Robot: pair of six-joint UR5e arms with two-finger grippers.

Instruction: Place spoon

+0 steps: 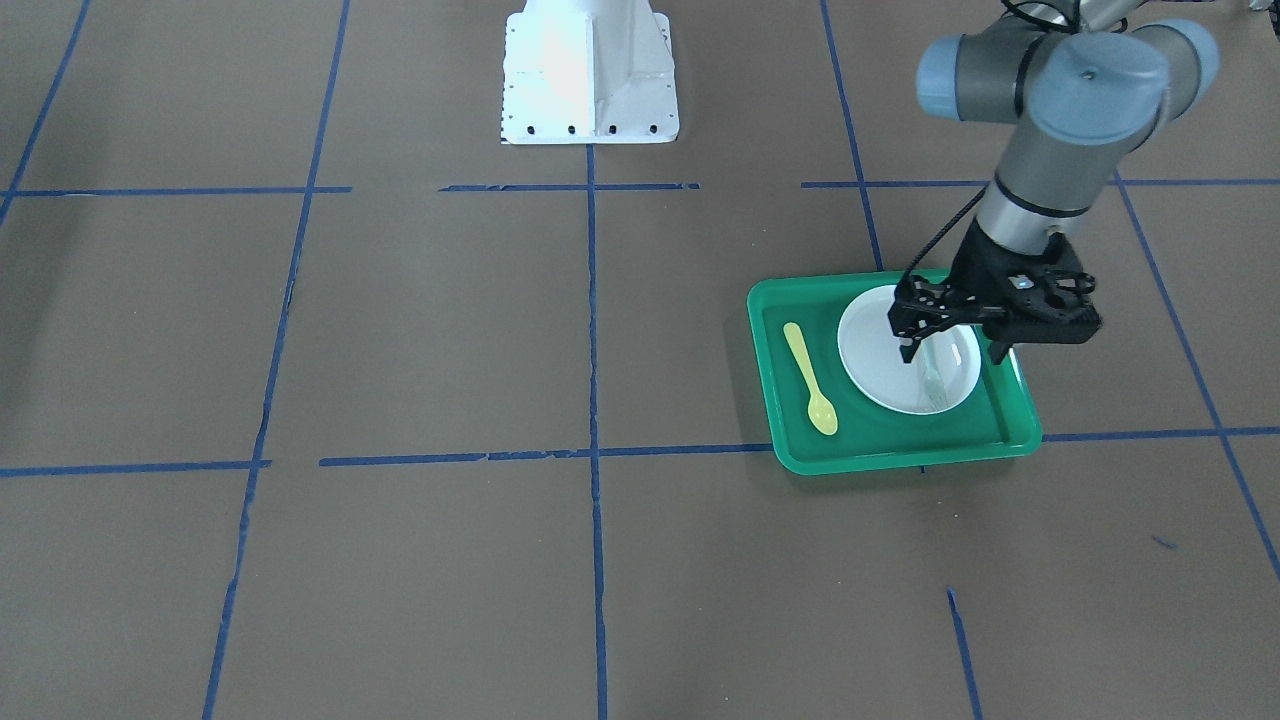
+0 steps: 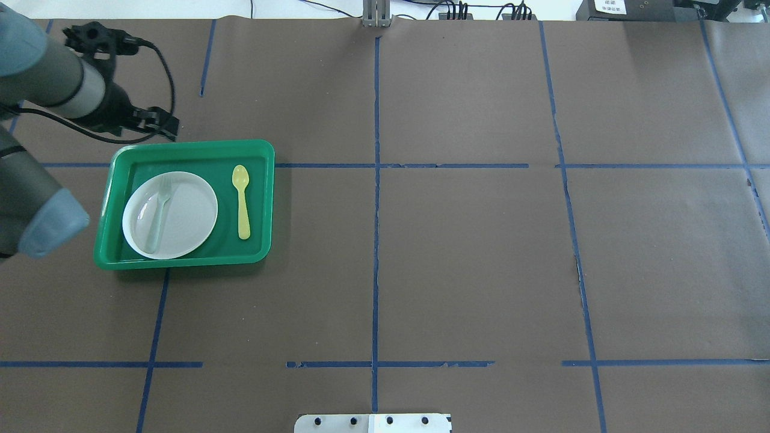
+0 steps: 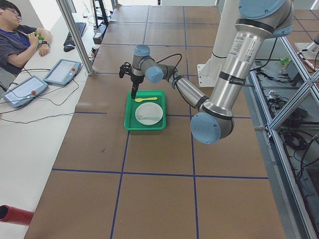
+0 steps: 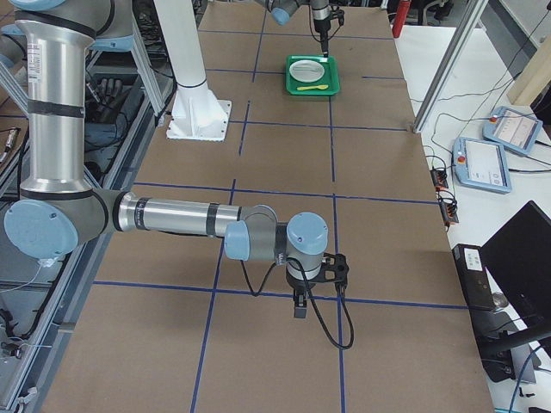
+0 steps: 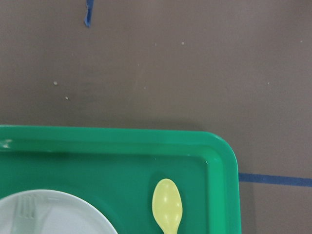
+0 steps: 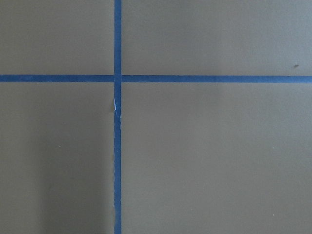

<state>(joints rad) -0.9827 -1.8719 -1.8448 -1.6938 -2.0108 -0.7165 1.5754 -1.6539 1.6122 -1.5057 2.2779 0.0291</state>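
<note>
The pale yellow spoon point(image 1: 810, 378) lies flat on the floor of the green tray point(image 1: 900, 455), beside the white plate point(image 1: 880, 370) and apart from it. It also shows in the overhead view point(image 2: 242, 201) and, bowl only, in the left wrist view point(image 5: 167, 204). A grey-green fork point(image 1: 932, 380) lies on the plate. My left gripper point(image 1: 953, 352) hangs above the tray near its far edge from the robot, open and empty, away from the spoon. My right gripper point(image 4: 299, 310) shows only in the exterior right view, far from the tray; I cannot tell if it is open or shut.
The table is brown paper with blue tape lines point(image 2: 376, 180). The white robot base point(image 1: 590, 70) stands at the robot's edge. A seated operator point(image 3: 15, 35) and control tablets point(image 3: 62, 72) are beyond the far edge.
</note>
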